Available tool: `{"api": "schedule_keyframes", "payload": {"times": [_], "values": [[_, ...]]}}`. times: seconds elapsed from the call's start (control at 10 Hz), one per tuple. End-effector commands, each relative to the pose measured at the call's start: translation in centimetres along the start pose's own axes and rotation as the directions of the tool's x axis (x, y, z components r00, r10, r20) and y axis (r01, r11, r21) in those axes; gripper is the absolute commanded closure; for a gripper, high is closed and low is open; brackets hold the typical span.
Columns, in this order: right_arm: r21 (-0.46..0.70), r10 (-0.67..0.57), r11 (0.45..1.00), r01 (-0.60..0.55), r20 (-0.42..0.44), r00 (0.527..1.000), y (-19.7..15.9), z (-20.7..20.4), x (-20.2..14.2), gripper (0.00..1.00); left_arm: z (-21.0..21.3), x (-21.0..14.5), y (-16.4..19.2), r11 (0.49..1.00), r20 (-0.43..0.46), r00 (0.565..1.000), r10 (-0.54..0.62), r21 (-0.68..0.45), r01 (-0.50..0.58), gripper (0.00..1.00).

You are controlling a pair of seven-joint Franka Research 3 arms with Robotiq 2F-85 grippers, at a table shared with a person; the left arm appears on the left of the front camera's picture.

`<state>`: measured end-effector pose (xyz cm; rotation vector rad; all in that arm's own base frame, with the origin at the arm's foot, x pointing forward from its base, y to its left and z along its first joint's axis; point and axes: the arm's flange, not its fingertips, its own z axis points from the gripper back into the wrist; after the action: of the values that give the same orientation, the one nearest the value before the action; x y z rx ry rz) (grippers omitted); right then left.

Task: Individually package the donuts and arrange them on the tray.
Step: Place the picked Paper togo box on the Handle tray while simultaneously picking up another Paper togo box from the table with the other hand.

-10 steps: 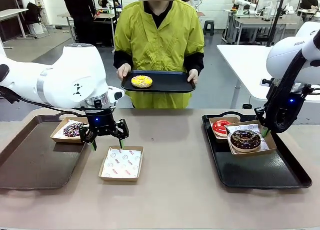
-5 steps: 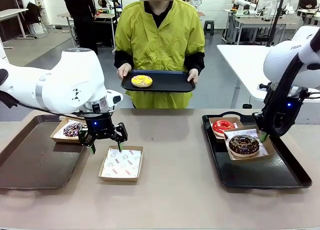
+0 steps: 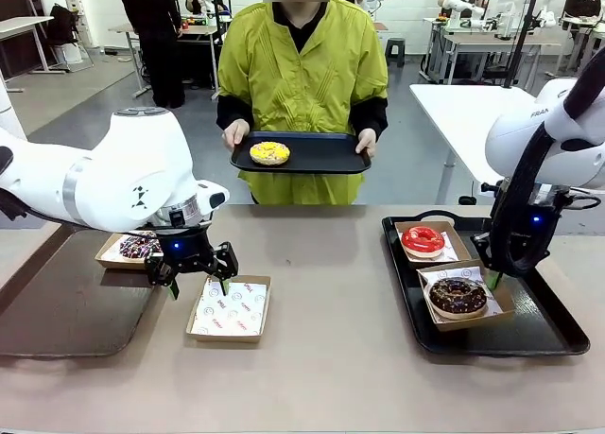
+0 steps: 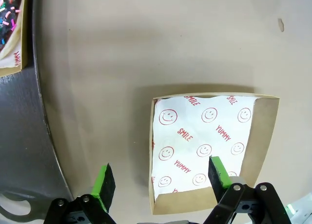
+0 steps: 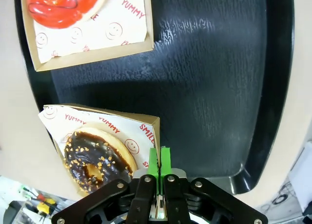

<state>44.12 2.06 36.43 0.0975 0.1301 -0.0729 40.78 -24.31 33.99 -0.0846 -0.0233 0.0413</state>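
My right gripper (image 3: 493, 277) (image 5: 159, 161) is shut on the rim of the cardboard box (image 5: 146, 126) holding the dark chocolate donut (image 3: 458, 295) (image 5: 92, 158), which sits on the black tray (image 3: 529, 330). Behind it lies the boxed red donut (image 3: 423, 238) (image 5: 63, 7). My left gripper (image 3: 195, 283) (image 4: 161, 177) is open, low over the left wall of an empty paper-lined box (image 3: 230, 308) (image 4: 209, 141). The chocolate sprinkled donut (image 3: 138, 249) (image 4: 7, 9) rests in a box to the left. The yellow donut (image 3: 270, 152) lies on the person's tray (image 3: 326, 157).
A dark tray (image 3: 66, 311) (image 4: 24, 136) lies at the table's left, with the sprinkled donut's box on its far edge. The person stands at the far side, both hands on their tray. The empty box stands on the tabletop (image 3: 321, 264) between the two trays.
My right gripper has brought the dark chocolate donut's box nearer and down onto the black tray. My left gripper has sunk a little at the empty box's left wall.
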Motion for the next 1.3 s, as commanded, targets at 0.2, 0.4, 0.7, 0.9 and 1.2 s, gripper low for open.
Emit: {"api": "schedule_keyframes", "payload": {"times": [0.2,0.4,0.7,0.9,1.2], "values": [[0.043,0.004,0.999,-0.005,0.017,1.0,-1.2,-0.9,0.8,0.98,-1.7,0.0,-0.9,1.0,-0.014,1.0,-0.026,0.012,0.026,0.0],[0.045,0.011,0.999,-0.012,0.02,1.0,-1.7,-1.1,0.8,0.98,-2.1,0.3,-1.2,0.999,-0.024,0.999,-0.025,0.023,0.026,0.0],[0.043,0.025,0.999,-0.026,0.024,0.999,-1.8,-1.1,0.9,0.0,-1.6,0.5,-0.9,1.0,-0.013,1.0,0.0,0.014,0.0,0.6],[0.051,0.018,0.998,-0.019,0.028,0.999,-1.9,-1.0,0.8,0.0,-0.9,0.5,-0.7,1.0,0.008,1.0,0.007,0.029,-0.007,0.65],[0.057,0.014,0.998,-0.015,0.025,1.0,-1.9,-0.9,0.8,0.0,-0.7,0.7,-0.7,0.999,-0.001,1.0,0.007,0.031,-0.007,1.0]]}}
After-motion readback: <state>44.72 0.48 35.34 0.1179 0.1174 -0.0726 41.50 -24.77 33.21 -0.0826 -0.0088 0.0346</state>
